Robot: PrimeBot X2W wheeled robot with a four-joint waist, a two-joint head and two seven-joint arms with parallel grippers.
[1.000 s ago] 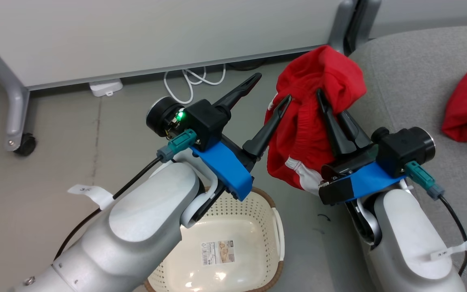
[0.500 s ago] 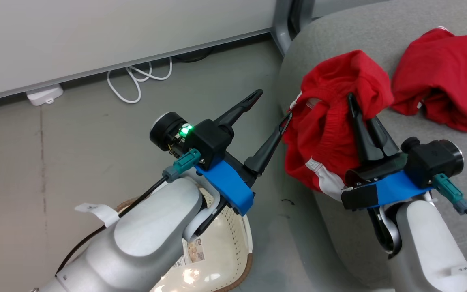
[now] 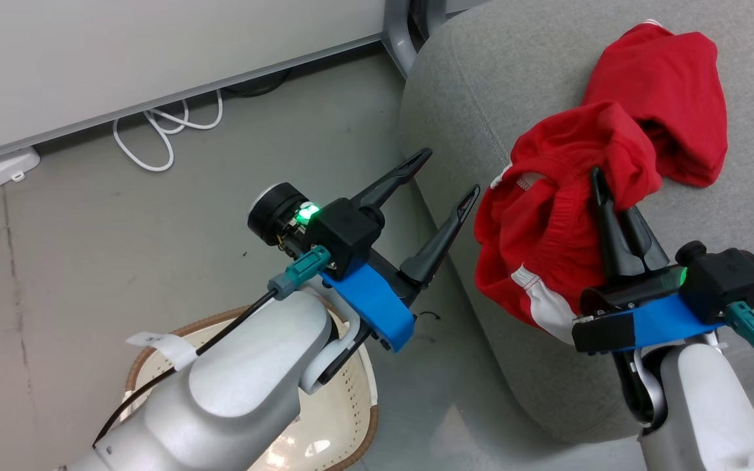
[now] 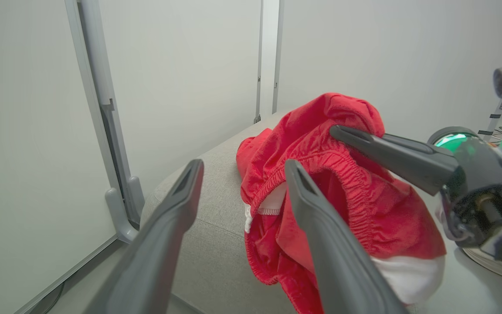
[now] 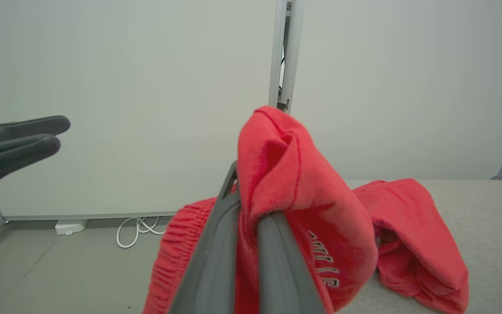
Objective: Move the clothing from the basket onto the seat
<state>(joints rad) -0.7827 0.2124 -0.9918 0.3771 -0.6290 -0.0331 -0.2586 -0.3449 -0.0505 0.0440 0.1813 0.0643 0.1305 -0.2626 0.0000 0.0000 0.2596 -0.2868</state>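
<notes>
Swung toward the sofa (image 3: pixel 482 98) since a second ago: the trimmed red shorts (image 3: pixel 547 242), pinched in the closed right gripper (image 3: pixel 606 196), now hang over its left edge, not the floor. Plain red garment (image 3: pixel 671 98) lies just beyond. Left gripper (image 3: pixel 449 171) wide open, empty. Basket (image 3: pixel 351 399) behind. Right arm is nearer; likely release further in.

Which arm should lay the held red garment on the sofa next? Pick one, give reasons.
Right. The right tool is shut on the white-trimmed red garment, holding it over the sofa edge beside the plain red garment. The left tool is open and empty.
</notes>
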